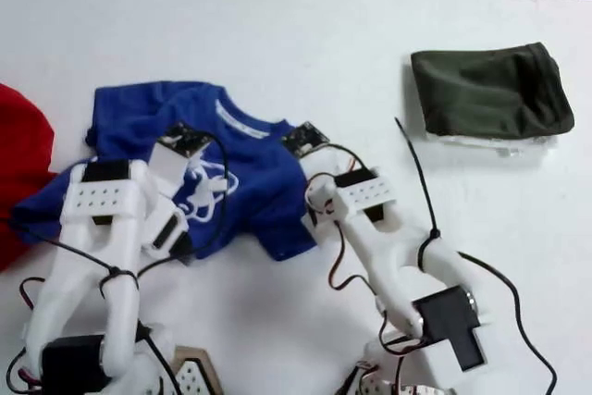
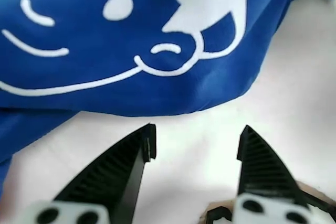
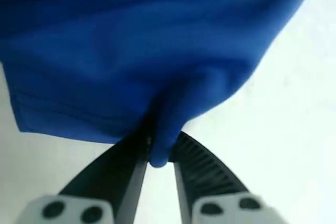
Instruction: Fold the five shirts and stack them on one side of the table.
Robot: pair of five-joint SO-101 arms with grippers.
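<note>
Three show: blue shirt (image 1: pixel 262 176), red shirt (image 1: pixel 18 147), green shirt (image 1: pixel 488 92).

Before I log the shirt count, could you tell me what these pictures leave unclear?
Red cloth: cut by the high view's left edge, so folded or not is unknown.
Blue shirt: the arms cover its near edge in the high view.
Layers under the dark green shirt: too thin to count in the high view.

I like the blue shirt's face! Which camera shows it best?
The left wrist view: the white face on the blue shirt is close and clear. The high view shows it small, partly behind the left arm. The right wrist view shows blue cloth pinched in the right gripper.
</note>
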